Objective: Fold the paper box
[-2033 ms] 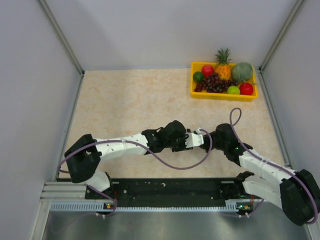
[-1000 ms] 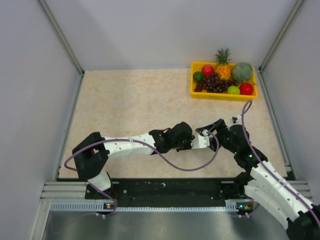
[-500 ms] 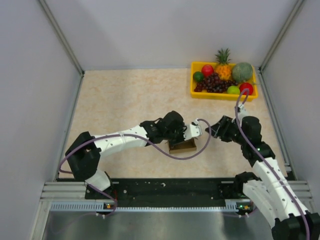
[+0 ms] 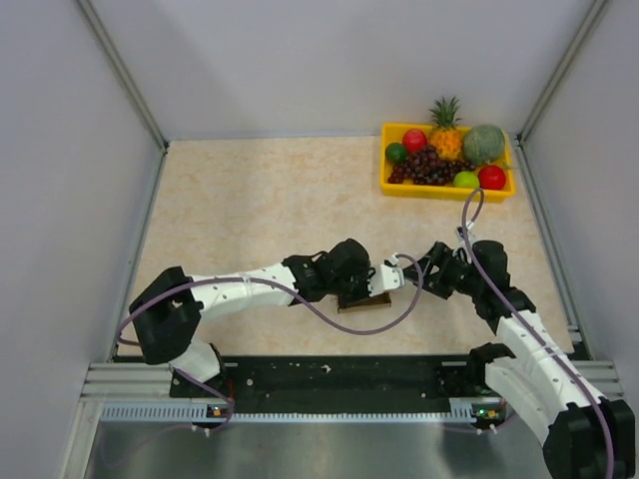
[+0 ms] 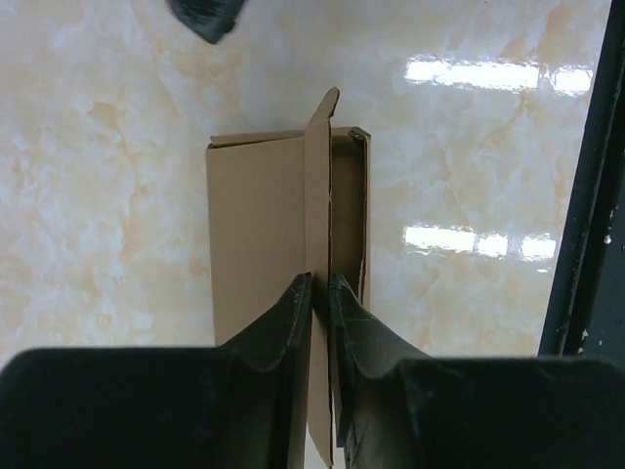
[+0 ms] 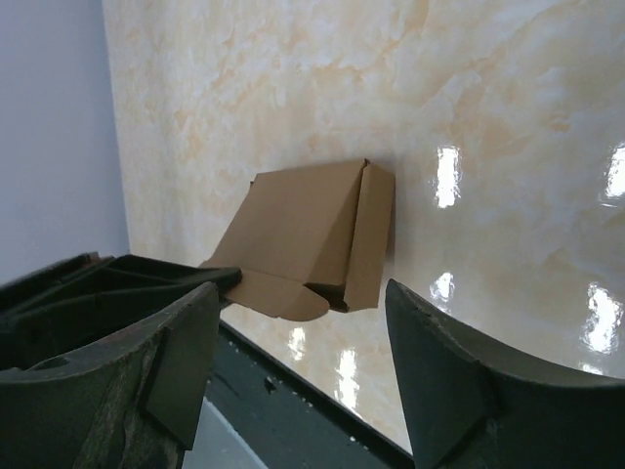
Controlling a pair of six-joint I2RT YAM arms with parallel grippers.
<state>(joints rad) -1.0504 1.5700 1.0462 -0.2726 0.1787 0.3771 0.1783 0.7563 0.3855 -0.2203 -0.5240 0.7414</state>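
Note:
The paper box [image 5: 262,225] is a small brown cardboard box lying on the marble table, one long flap standing up edge-on. My left gripper [image 5: 319,289] is shut on that flap, a dark finger [image 5: 283,322] pressed on each side. From above, the left gripper [image 4: 377,286] sits over the paper box [image 4: 361,298] near the middle front of the table. My right gripper [image 4: 411,267] is just to its right, open and empty. In the right wrist view the right gripper [image 6: 301,293] faces the paper box [image 6: 312,230] from a short distance and does not touch it.
A yellow fruit tray [image 4: 383,172] with a pineapple, grapes and other fruit stands at the back right. A black rail [image 4: 329,374] runs along the near table edge, close beside the box. Grey walls close in both sides.
The left gripper and the box have shifted slightly towards the near edge. The right gripper has swung upwards and slightly right, away from the box.

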